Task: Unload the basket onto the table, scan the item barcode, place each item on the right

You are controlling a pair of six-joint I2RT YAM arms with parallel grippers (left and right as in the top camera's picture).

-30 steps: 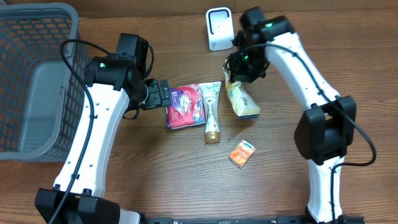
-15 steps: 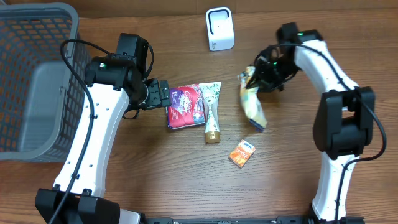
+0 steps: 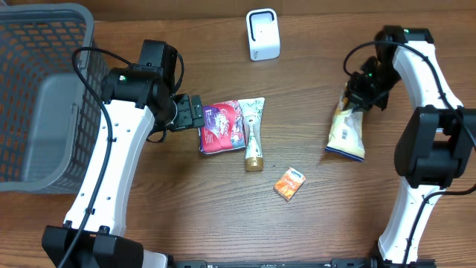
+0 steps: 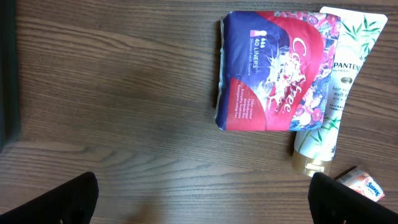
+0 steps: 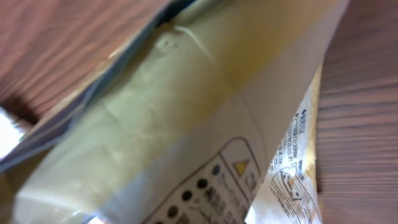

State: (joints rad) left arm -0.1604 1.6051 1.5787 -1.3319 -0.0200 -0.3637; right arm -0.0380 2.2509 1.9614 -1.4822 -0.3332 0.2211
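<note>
At the right side of the overhead frame the right pincer [image 3: 356, 94] is pressed together on the top end of the yellow bag [image 3: 346, 131]. The bag hangs from the pinch down and slightly left, its lower edge at the middle right of the frame, over the wooden table [image 3: 186, 201]. In the right wrist view the bag [image 5: 186, 118] fills nearly the whole frame, too close and blurred to tell whether a barcode shows; small print and symbols sit in the lower right. The white scanner [image 3: 262, 35] stands at the top centre of the overhead frame, well apart from the bag, to its upper left.

The left pincer [image 3: 195, 113] is spread wide and holds nothing, just left of the red and blue liner pack [image 3: 221, 126]. A pale tube [image 3: 253, 132] lies touching the pack's right edge, and a small orange box [image 3: 290, 183] lies below and right of the tube. A grey basket [image 3: 37, 97] occupies the upper left
</note>
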